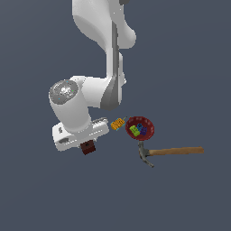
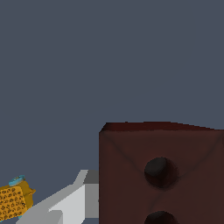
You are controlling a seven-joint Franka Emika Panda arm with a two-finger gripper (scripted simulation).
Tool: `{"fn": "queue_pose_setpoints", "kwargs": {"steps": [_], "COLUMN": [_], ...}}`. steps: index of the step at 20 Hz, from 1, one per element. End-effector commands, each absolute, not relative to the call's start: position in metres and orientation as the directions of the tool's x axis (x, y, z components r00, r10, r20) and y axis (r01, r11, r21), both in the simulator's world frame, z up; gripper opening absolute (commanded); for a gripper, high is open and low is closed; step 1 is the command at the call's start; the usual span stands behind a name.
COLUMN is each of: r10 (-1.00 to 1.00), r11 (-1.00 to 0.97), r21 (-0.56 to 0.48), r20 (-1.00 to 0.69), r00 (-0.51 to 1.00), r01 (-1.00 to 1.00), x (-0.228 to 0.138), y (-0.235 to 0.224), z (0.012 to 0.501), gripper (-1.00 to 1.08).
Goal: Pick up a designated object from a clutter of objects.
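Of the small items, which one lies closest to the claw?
The dark red-brown brick, held in the claw. It fills much of the wrist view, showing two dark holes. The orange ridged piece, red bowl and hammer lie farther away.

dark red-brown brick (image 1: 88, 147) | rectangular, two dark holes on face | close under wrist camera | left of orange ridged piece (image 1: 117, 123)

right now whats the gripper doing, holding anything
gripper: holding the dark red brick between its jaws.
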State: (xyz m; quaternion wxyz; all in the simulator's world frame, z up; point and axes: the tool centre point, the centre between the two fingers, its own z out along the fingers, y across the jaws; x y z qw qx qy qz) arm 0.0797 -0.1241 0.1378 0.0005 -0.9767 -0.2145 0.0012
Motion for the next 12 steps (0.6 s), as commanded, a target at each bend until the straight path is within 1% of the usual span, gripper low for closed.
{"fn": "queue_pose_setpoints", "kwargs": {"steps": [1, 12], "r10": [0.419, 0.419], "r11": [-0.908, -0.908], "r21": [0.0, 0.0], "r20": [0.0, 0.0], "r00": [0.908, 0.908], "r01": [0.419, 0.419], "x": [0.083, 0.1], "y": [-0.124, -0.123], "z": [0.168, 0.29], "gripper": [-1.0, -1.0]}}
